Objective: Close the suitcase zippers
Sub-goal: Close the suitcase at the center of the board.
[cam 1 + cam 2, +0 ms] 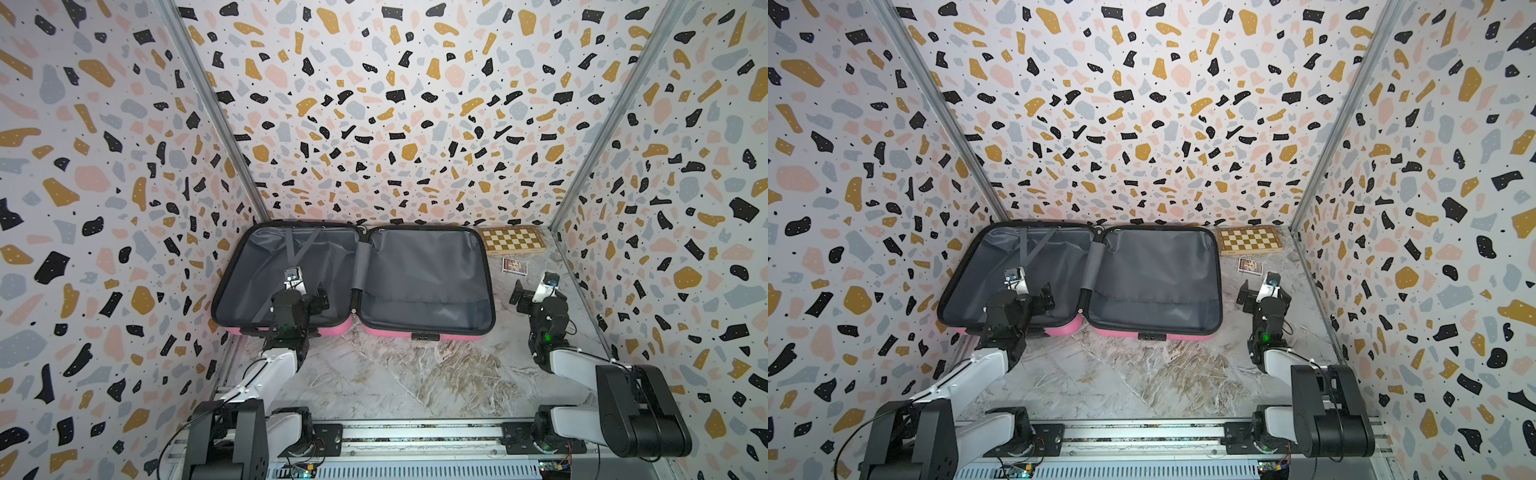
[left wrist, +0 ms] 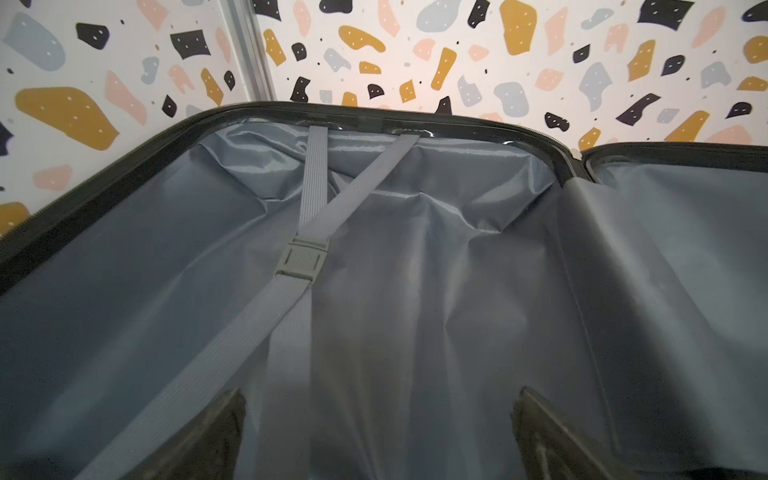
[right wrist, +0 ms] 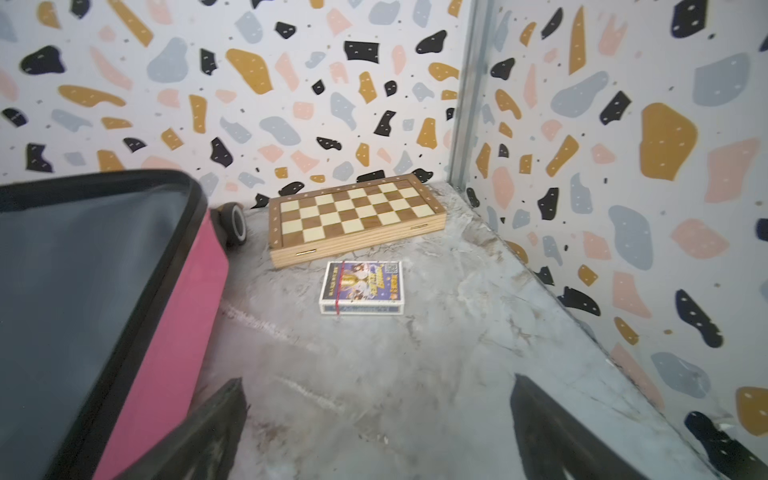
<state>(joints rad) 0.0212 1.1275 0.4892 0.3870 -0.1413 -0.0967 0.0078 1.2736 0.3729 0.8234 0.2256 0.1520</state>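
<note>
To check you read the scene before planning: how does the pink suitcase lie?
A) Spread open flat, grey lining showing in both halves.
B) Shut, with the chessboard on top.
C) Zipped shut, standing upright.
A: the pink suitcase lies spread open, grey lining showing in both halves, zipper track unjoined.

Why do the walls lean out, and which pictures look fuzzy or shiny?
In both top views the wide lens splays the wall posts; in the left wrist view glare shines on the suitcase lining and the left gripper is blurry; in the right wrist view the near pink shell smears, the chessboard looks sharp.
</note>
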